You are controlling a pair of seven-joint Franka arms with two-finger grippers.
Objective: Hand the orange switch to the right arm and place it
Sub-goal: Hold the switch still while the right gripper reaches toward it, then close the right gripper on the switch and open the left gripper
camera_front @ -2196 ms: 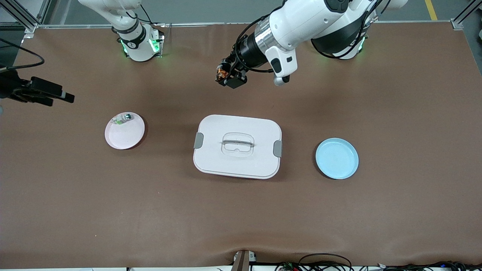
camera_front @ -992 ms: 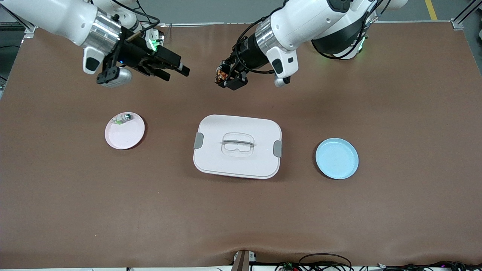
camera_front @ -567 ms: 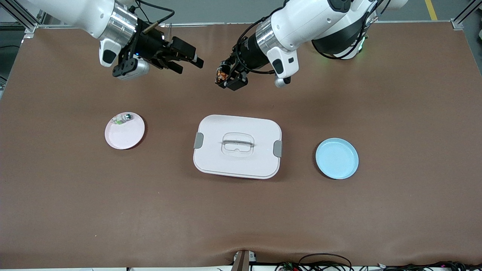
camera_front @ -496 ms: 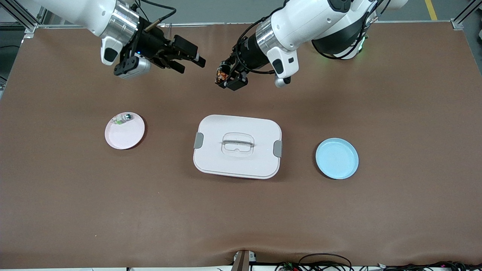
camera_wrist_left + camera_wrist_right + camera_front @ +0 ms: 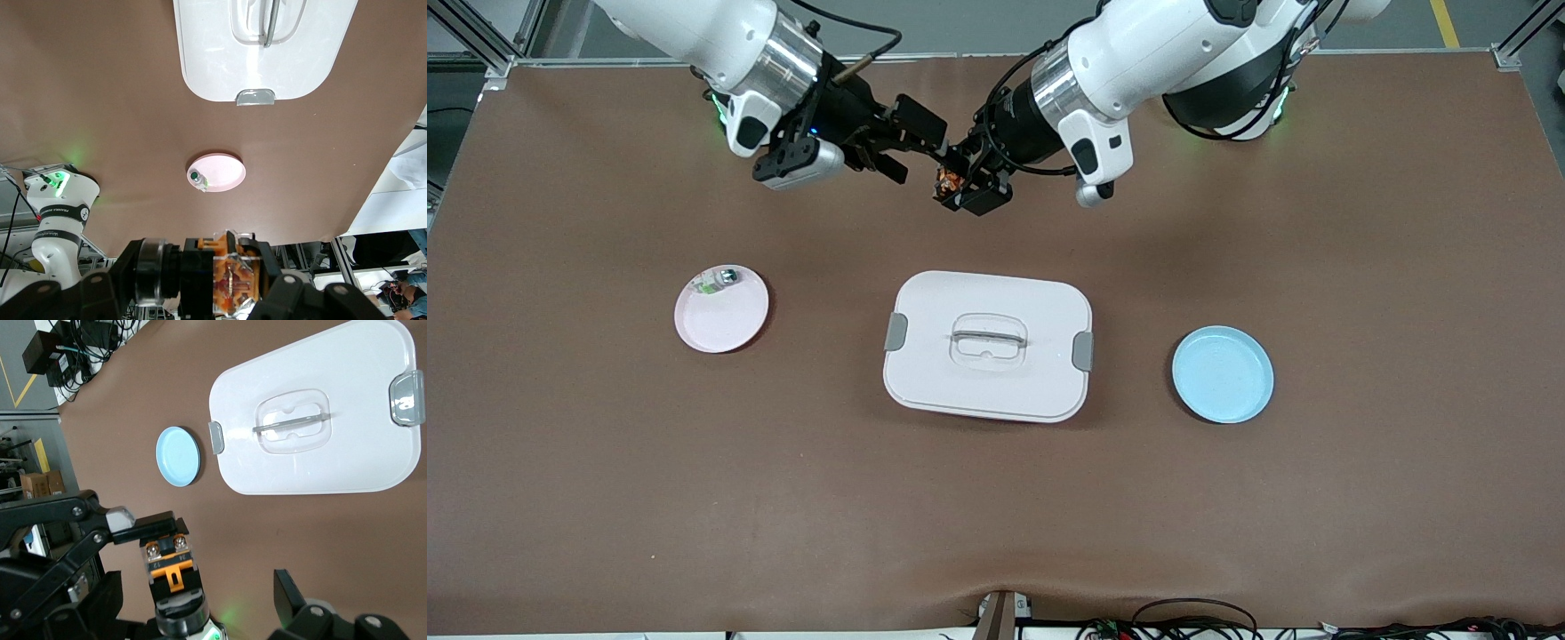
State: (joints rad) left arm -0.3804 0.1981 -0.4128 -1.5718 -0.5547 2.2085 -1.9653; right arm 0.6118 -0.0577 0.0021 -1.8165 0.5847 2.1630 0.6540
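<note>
- Brown matting covers the whole surface (image 5: 996, 498), seen from the high front camera.
- High in the frame, just left of centre, the left gripper (image 5: 959, 187) hangs over bare matting, its jaws clamped on the orange switch (image 5: 946, 183), a tiny black blocky part with an orange-amber middle.
- In the left wrist view the orange switch (image 5: 232, 279) sits between the black jaws at the bottom edge; in the right wrist view it (image 5: 172, 568) shows two screws on its top face.
- Reaching in from the upper left of the frame, the right gripper (image 5: 920, 151) is over the surface just beside the switch, jaws spread wide and holding nothing.
- One jaw seems to pass above the switch and the other below; whether either touches it is hard to tell.
- At the middle of the frame lies a white rectangular plastic lid (image 5: 988, 345) with a clear handle and grey clips at its two short ends.
- Left of it, a round pale pink plate (image 5: 726, 322) carries a small whitish-green part (image 5: 715, 282) with a silvery end near its upper rim.
- Right of the lid, a round light blue plate (image 5: 1223, 374) rests on the surface.
</note>
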